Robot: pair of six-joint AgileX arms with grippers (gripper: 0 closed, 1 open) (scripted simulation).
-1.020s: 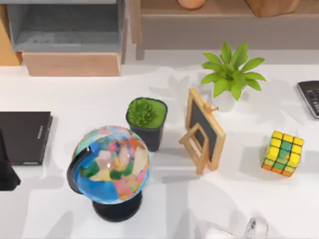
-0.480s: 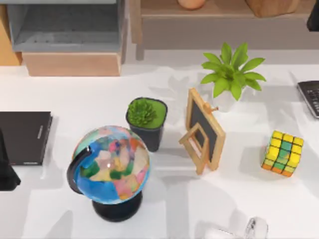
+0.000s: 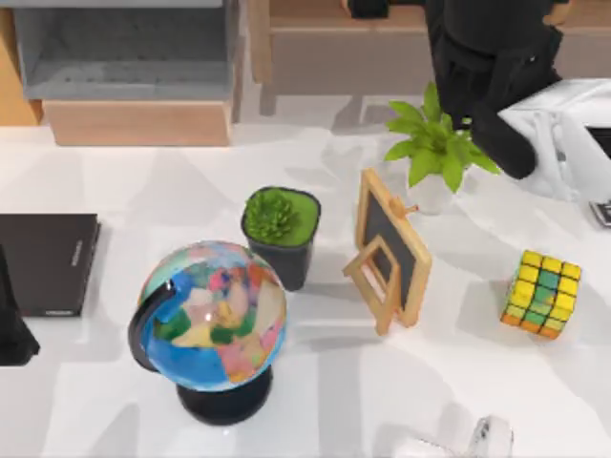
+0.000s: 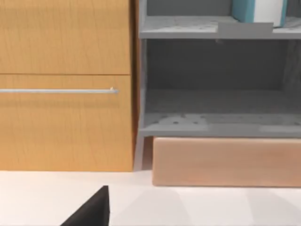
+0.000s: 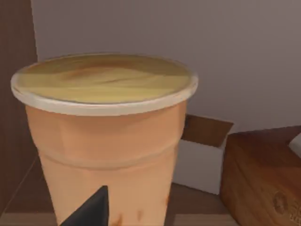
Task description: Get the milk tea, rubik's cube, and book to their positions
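Observation:
The milk tea (image 5: 108,141), an orange cup with a cream lid, stands upright on the back wooden shelf, right in front of my right gripper (image 3: 368,8). One dark fingertip (image 5: 91,209) shows just short of the cup, and the gripper is open. The rubik's cube (image 3: 541,293) sits on the table at the right. The teal book (image 4: 244,9) stands on the upper level of the grey shelf unit. My left gripper (image 3: 11,329) is parked open at the table's left edge.
A globe (image 3: 212,315), a black plant pot (image 3: 280,229), a small chalkboard easel (image 3: 391,250) and a leafy plant (image 3: 441,138) crowd the table's middle. A thin black book (image 3: 46,262) lies at the left. A wooden box (image 5: 263,179) stands beside the cup.
My right arm has swung in from the top right and reached over the back shelf, where it now covers the milk tea in the top view. Nothing on the table has moved.

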